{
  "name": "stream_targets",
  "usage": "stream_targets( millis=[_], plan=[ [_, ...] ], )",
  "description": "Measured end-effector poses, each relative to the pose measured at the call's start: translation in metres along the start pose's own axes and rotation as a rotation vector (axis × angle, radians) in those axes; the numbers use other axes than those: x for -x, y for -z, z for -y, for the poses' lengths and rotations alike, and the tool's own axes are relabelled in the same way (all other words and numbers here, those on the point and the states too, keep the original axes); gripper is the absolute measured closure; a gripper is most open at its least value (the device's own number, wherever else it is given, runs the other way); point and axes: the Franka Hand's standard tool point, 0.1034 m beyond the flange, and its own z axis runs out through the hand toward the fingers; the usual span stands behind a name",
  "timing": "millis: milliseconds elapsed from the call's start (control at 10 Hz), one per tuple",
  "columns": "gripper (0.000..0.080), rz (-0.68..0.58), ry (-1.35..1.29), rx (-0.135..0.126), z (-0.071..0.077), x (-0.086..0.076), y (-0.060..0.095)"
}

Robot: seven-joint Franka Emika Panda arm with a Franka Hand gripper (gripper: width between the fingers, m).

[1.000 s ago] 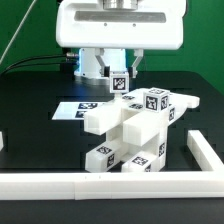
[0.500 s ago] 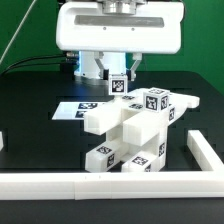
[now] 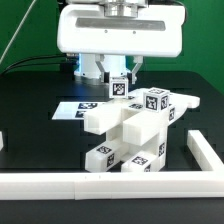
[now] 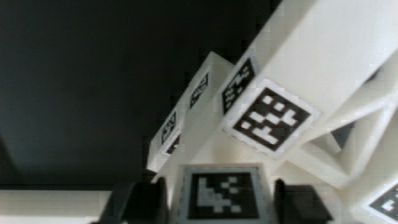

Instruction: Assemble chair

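While my jaws (image 3: 118,82) hang just above the chair (image 3: 130,130), they are partly closed on a small white tagged piece (image 3: 118,86), one finger (image 4: 139,200) pressed to each side of it. The chair's joined white blocks stand on the black surface (image 3: 40,135), inside the white border rail (image 3: 110,184), with the marker board (image 3: 78,108) lying behind it.

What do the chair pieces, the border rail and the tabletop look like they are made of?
The chair: probably matte white plastic, with blocky, evenly coloured faces, no gloss, and printed black-and-white tags. The border rail: apparently a similar white, dull-surfaced plastic or foam; the pictures leave it open. The table: a black, matte, non-reflective surface, its material unclear.
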Motion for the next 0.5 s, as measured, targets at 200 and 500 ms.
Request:
stream_targets(
  millis=[200,500],
  plan=[
    [0.0517,-0.003,0.001,0.001,-0.0004,-0.0004,-0.0002],
    [0.0517,-0.009,0.003,0.003,-0.0016,-0.0006,-0.0003]
  ],
)
